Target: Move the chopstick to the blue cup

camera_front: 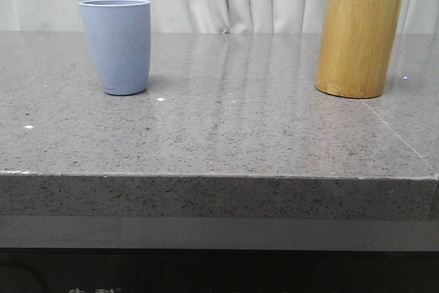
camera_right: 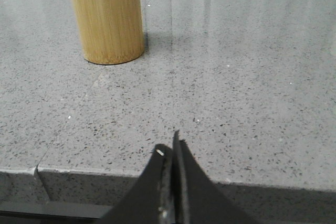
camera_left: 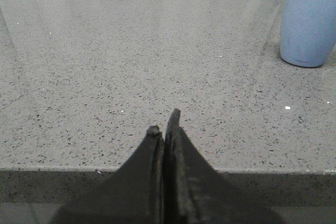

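Neither arm shows in the front view. In the left wrist view, the left end effector (camera_left: 164, 124) has its two dark fingers pressed together, tips touching and nothing between them, one tip a little ahead of the other. In the right wrist view, the right end effector (camera_right: 170, 145) is likewise closed and empty, its fingers meeting in a narrow point. Both hang just at the desk's (camera_left: 105, 66) near edge, pointing forward over it.

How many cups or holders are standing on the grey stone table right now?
2. The periwinkle-blue plastic tumbler stands on the robot's left side, the taller yellow-brown bamboo cylinder on its right. Others outside the camera views cannot be ruled out.
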